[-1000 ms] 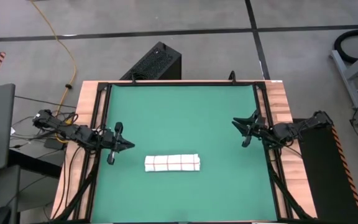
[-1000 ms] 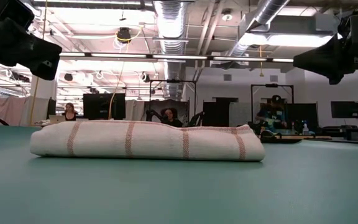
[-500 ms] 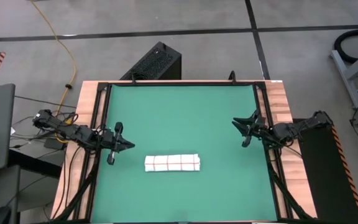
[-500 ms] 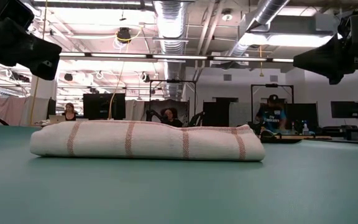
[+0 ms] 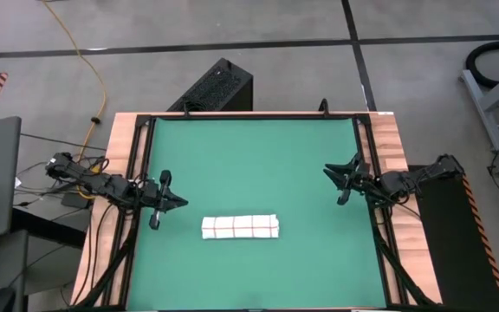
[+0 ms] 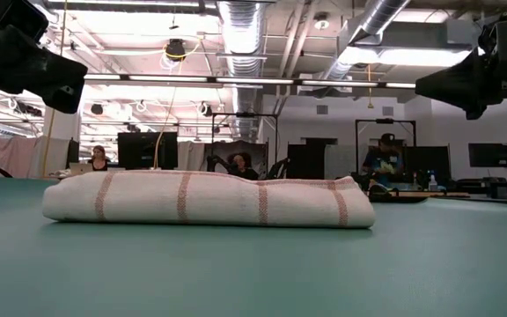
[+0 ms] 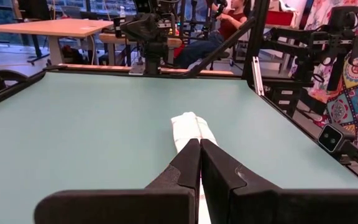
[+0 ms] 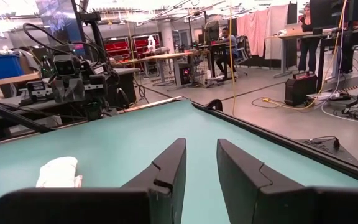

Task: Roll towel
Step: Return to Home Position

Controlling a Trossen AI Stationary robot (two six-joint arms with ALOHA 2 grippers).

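Observation:
The towel (image 5: 240, 227) is a white cloth with fine red-brown grid lines. It lies as a short, flattened roll on the green mat (image 5: 258, 156), near the mat's front middle, with its long side running left to right; it also shows in the low view (image 6: 208, 199). My left gripper (image 5: 183, 202) hangs shut and empty above the mat's left side, pointing toward the towel, which lies beyond its fingertips in the left wrist view (image 7: 191, 127). My right gripper (image 5: 326, 169) hangs slightly open and empty above the mat's right side. The towel lies far off it in the right wrist view (image 8: 59, 172).
A black frame rail (image 5: 142, 173) and the wooden table border (image 5: 119, 147) run around the mat. A small camera (image 7: 331, 138) sits at the mat's front edge. Bare mat lies between the towel and both grippers. People sit in the room behind (image 6: 99, 158).

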